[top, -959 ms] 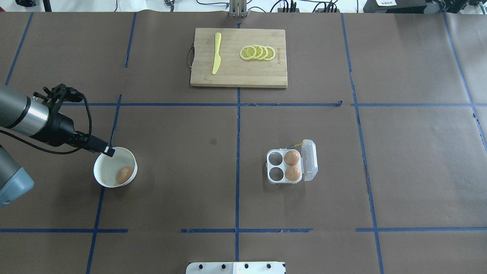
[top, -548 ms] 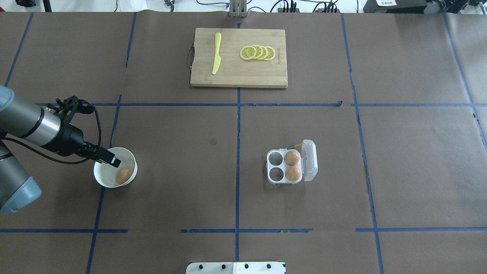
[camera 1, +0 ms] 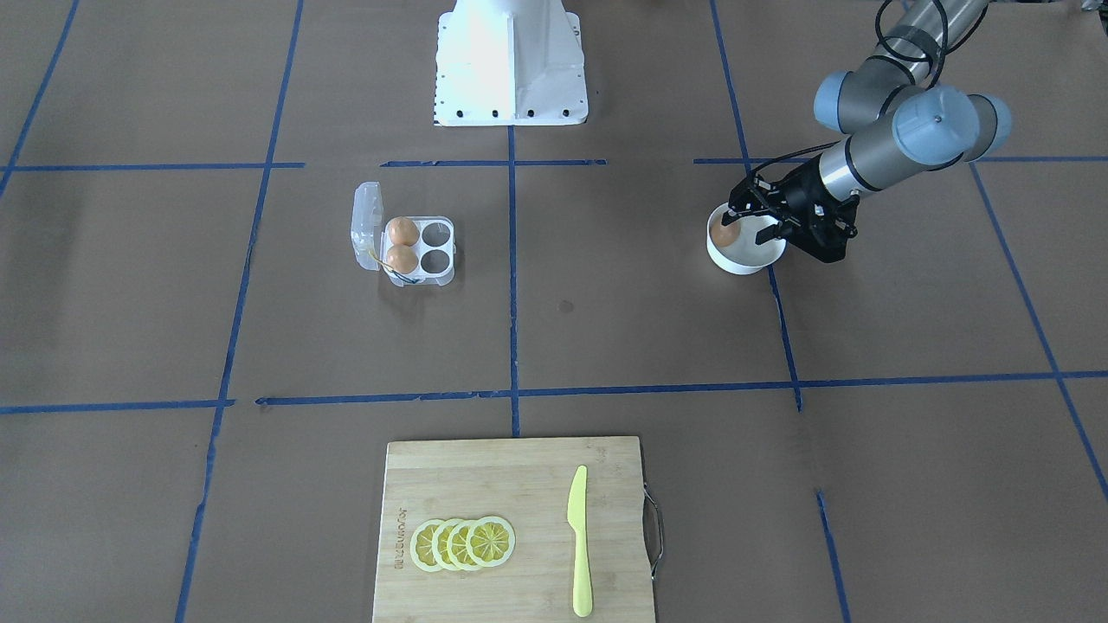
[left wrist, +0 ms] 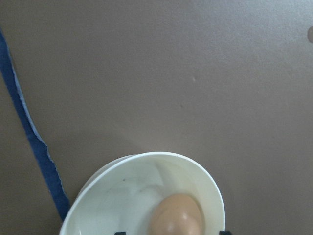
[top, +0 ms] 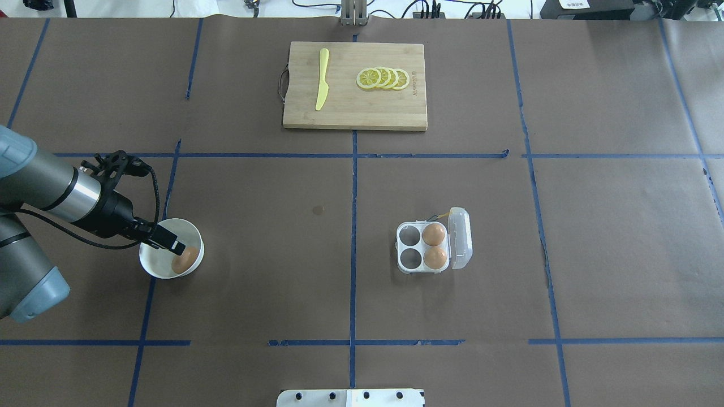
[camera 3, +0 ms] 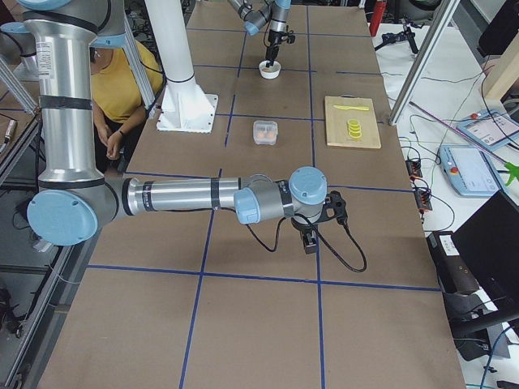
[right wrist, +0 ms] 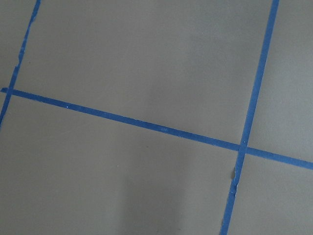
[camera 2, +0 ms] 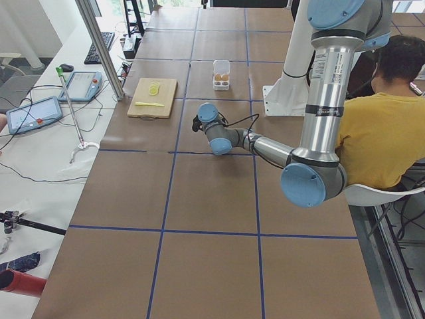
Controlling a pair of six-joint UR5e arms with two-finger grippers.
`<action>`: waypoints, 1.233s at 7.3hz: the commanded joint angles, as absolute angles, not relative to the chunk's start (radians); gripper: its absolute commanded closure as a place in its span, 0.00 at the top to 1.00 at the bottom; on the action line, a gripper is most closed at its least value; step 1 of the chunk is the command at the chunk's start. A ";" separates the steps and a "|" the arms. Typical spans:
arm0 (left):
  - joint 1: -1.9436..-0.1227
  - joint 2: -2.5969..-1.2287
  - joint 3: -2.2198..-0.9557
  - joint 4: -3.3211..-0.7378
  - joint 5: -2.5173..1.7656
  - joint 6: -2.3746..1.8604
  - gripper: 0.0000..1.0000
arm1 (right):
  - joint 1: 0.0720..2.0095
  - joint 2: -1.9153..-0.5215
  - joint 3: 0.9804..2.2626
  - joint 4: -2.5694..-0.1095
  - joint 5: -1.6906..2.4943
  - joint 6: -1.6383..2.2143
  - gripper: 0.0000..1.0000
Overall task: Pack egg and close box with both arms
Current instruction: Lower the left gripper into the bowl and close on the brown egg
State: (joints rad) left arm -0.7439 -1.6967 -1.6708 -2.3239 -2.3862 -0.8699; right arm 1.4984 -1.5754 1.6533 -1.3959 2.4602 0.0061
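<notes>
The egg [top: 185, 260] lies on its side in a white bowl [top: 155, 260], on the robot's left part of the counter [top: 271, 282]. It leans against the bowl wall nearest the box [top: 423, 247]. Seen from overhead, its long axis runs on a slant, roughly from the robot's side up toward the far edge. I cannot tell which end is the narrow one.

The left arm [top: 51, 186] reaches in low, and the left claw [camera 1: 750, 223] is spread. Its fingers are still above the bowl, coming down toward the egg.

The box sits well apart, to the right of the centre line. Its lid [top: 461, 237] is thrown back on the far-right side. Two more eggs [top: 434, 246] fill the cells beside the hinge.

The right arm [camera 3: 186, 197] stretches out over bare brown paper. Its right claw [camera 3: 309, 241] shows only from the side, so I cannot tell how it stands.

Blue tape [top: 353, 186] squares off the paper. A cutting board [top: 354, 107] at the far edge carries a yellow knife [top: 322, 79] and lemon slices [top: 383, 78]. A person in yellow [camera 2: 378, 133] sits behind the white pedestal [camera 1: 511, 61].
</notes>
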 commanded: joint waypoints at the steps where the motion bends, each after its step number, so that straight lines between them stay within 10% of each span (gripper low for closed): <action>1: -0.721 -1.712 -1.654 -2.324 -2.356 -0.868 0.69 | 1.499 -1.577 1.652 -1.396 2.459 0.006 1.00; 9: -0.700 -1.718 -1.632 -2.324 -2.353 -0.867 0.61 | 1.499 -1.585 1.655 -1.396 2.459 0.006 1.00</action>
